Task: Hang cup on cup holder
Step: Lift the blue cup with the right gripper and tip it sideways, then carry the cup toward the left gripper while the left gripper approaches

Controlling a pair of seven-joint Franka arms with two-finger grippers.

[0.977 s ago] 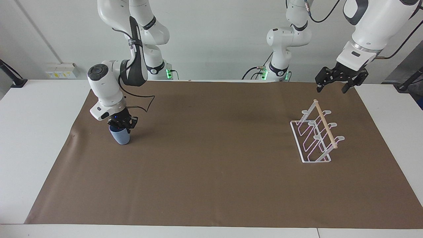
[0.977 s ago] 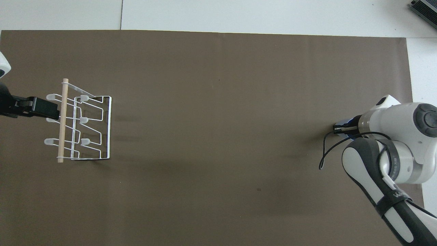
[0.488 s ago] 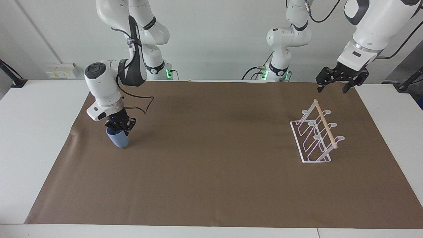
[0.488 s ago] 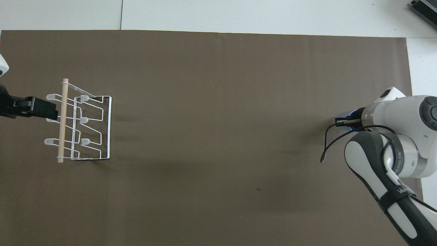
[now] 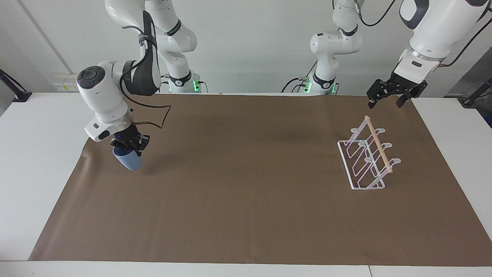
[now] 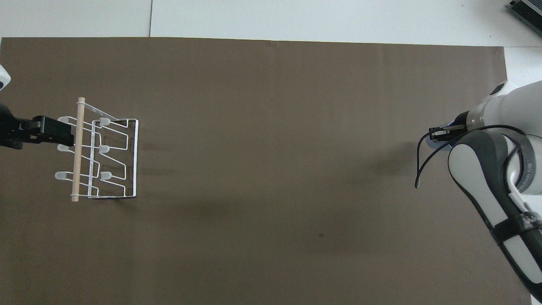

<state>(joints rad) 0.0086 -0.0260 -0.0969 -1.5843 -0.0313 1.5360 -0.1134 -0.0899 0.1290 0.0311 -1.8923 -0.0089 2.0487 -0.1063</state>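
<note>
The light-blue cup [image 5: 128, 161] hangs tilted in my right gripper [image 5: 129, 146], which is shut on its rim, just above the brown mat at the right arm's end of the table. In the overhead view my right gripper [image 6: 440, 133] and arm hide nearly all of the cup. The white wire cup holder [image 5: 367, 158] with its wooden dowel stands at the left arm's end of the table and also shows in the overhead view [image 6: 103, 154]. My left gripper [image 5: 386, 99] is open and empty, raised beside the holder's dowel side [image 6: 67, 133].
A brown mat [image 5: 246, 200] covers most of the white table [image 5: 34, 161]. Bare white strips of table run along both ends and the edge farthest from the robots. A black cable [image 6: 421, 163] loops from the right wrist.
My right gripper has carried the cup toward the right arm's end of the table and lifted it slightly, tilting it. The left gripper has barely shifted. The holder has not moved.
</note>
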